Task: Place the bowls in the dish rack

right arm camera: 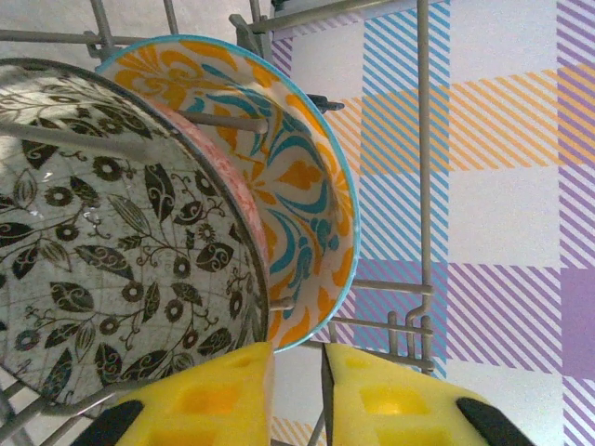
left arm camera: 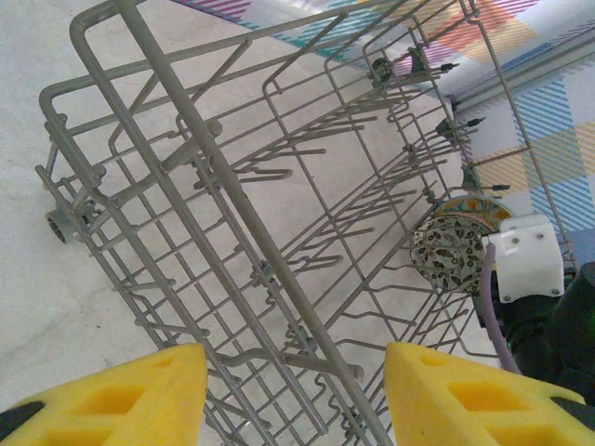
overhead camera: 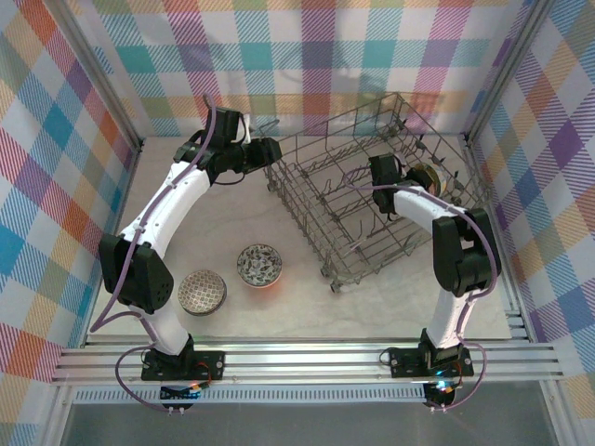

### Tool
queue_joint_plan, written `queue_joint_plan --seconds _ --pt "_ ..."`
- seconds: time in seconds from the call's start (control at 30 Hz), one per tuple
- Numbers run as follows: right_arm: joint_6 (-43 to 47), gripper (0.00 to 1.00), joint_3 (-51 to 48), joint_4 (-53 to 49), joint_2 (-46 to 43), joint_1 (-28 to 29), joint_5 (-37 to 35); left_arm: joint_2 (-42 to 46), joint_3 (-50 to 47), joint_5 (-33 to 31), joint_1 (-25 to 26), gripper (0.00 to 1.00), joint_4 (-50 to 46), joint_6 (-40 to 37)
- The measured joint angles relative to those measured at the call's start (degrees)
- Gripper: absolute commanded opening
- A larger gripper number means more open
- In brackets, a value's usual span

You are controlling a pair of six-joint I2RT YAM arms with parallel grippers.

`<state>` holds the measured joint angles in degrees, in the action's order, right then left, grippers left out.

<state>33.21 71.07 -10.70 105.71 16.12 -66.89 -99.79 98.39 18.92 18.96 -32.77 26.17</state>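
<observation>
Right claw point(right arm camera: 297, 358): the yellow fingers stand narrow, with a thin gap. The rim of the orange-yellow bowl point(right arm camera: 297, 186) ends just above that gap, and I cannot tell if the rim is pinched or free.
Left claw point(left arm camera: 296, 372): wide and holding nothing. It hovers at the left end of the dish rack point(left arm camera: 185, 121) and looks along its rows of tines.
Near, on the counter point(overhead camera: 223, 223): two bowls lie outside the rack, mouths up. They are the grey mosaic bowl point(overhead camera: 202, 290) and, just beside it, the dark patterned bowl point(overhead camera: 259, 265) with an orange-red outside.
Middle, the dish rack: it sits slantwise on the counter, and most of its rows are free.
Far, inside the rack: the dark floral bowl point(right arm camera: 112, 260) and the orange-yellow bowl stand on edge between the wires at the right end, one close behind the other.
Done: two bowls are loaded, as far as I can see.
Left: the two bowls on the counter. I judge the task about half done.
Writing: I find no brand, label or readable text on the bowls, the rack or the checked walls.
</observation>
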Motion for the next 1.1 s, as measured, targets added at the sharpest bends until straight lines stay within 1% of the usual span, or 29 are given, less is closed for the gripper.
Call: queue_joint_plan --seconds 0.13,0.2,0.23,0.33,0.5,0.67,0.87,1.1 --pt "0.22 0.42 0.28 -0.13 0.00 -0.87 0.63 -0.02 0.07 -0.48 -0.04 0.55 -0.96 -0.09" --pt "0.20 0.55 0.50 -0.26 -0.61 -1.18 0.96 0.00 0.11 -0.55 -0.28 0.55 -2.05 -0.22" --pt "0.07 0.64 0.59 -0.46 -1.25 -1.22 1.49 -0.02 0.11 -0.55 -0.55 0.56 -2.82 -0.28" --pt "-1.11 0.76 0.94 -1.68 -4.13 -1.60 4.24 0.00 0.11 -0.96 -1.97 0.56 -5.14 -0.70" --pt "-4.02 0.79 5.99 -5.90 -6.29 -1.75 8.68 0.35 -0.02 -2.82 -5.05 0.57 -10.12 -2.27" --pt "-9.66 0.79 13.07 -12.70 -6.67 -1.75 15.04 3.61 -2.71 -4.70 -5.66 0.58 -16.61 -4.96" --pt "-16.83 0.79 20.55 -19.85 -6.67 -1.75 26.47 7.67 -11.39 -5.09 -5.66 0.58 -24.20 -8.50" --pt "-21.68 0.79 22.62 -22.36 -5.92 -1.75 37.48 9.99 -22.84 -5.09 -4.39 0.57 -29.51 -12.20"
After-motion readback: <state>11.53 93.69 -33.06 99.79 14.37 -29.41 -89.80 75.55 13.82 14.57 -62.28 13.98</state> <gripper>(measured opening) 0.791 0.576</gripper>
